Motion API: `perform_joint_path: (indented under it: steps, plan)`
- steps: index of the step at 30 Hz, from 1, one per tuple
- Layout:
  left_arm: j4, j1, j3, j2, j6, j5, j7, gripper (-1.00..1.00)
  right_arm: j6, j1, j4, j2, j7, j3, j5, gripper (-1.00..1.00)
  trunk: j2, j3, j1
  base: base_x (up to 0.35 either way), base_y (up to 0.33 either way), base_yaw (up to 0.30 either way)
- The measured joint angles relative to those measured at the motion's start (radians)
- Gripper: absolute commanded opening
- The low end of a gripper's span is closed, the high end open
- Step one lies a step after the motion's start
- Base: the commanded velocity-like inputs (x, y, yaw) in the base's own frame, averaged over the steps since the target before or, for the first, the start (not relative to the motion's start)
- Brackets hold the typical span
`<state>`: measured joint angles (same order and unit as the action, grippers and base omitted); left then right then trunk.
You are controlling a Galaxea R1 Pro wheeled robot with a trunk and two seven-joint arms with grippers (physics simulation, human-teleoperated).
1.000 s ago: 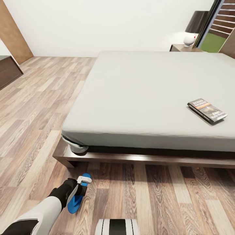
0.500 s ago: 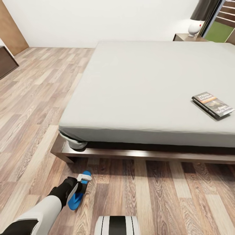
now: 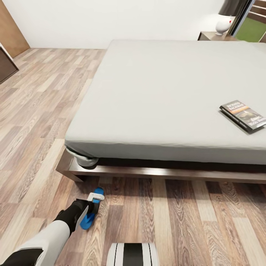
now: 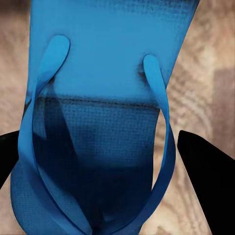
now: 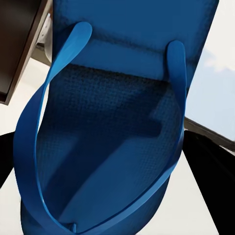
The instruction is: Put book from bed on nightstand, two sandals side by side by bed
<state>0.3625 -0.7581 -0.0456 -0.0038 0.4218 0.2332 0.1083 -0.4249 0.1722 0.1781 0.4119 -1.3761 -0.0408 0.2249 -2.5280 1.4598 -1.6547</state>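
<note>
Blue rubber was seen in the left tool [image 3: 92, 207], where one sandal [image 3: 89, 213] was pinched low over the wood-plank floor [image 3: 177, 221], just in front of the near-left corner of the bed [image 3: 170, 92]. In the left wrist view this sandal [image 4: 98, 122] lay between the two black fingers [image 4: 208, 171], its thin straps meeting toward the toe, with floor planks behind it. In the right wrist view a second sandal [image 5: 117, 132] was likewise seen close up between the dark fingers [image 5: 215, 171] of the right tool, so it was taken to be pinched there; whether it was firmly clamped could not be told. A dark-brown frame edge [image 5: 19, 44] and pale surfaces were seen behind it.

On the light-grey mattress the book [image 3: 244, 115] was lying flat near the right side, its cover with the orange band turned up. Beyond the far right corner of the bed a nightstand [image 3: 216, 36] was seen, with a white lamp base [image 3: 223, 25] standing on it. A dark dresser [image 3: 6, 64] was seen at the far left by the wall.
</note>
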Motion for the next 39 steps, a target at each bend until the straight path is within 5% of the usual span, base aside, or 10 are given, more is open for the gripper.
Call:
perform_joint_path:
  steps: [5,25,39]
  plan:
    - [0.001,-0.007,0.0,0.0,-0.001,0.001,0.0,-1.0,-0.001,-0.001,0.0,-0.002,0.0,0.0,0.0,-1.0,-0.001,0.019,-0.002,0.0,0.0,0.0]
    - [-0.006,-0.091,0.003,0.001,0.1,0.004,0.028,-1.0,-0.007,-0.001,-0.003,-0.002,-0.001,0.002,-0.003,-1.0,-0.001,0.019,-0.002,0.0,0.0,0.0]
    - [-0.009,-0.118,0.003,0.002,0.137,0.005,0.034,-1.0,-0.004,-0.001,-0.005,-0.002,0.0,0.001,-0.003,-1.0,-0.003,0.054,-0.006,0.0,0.0,0.0]
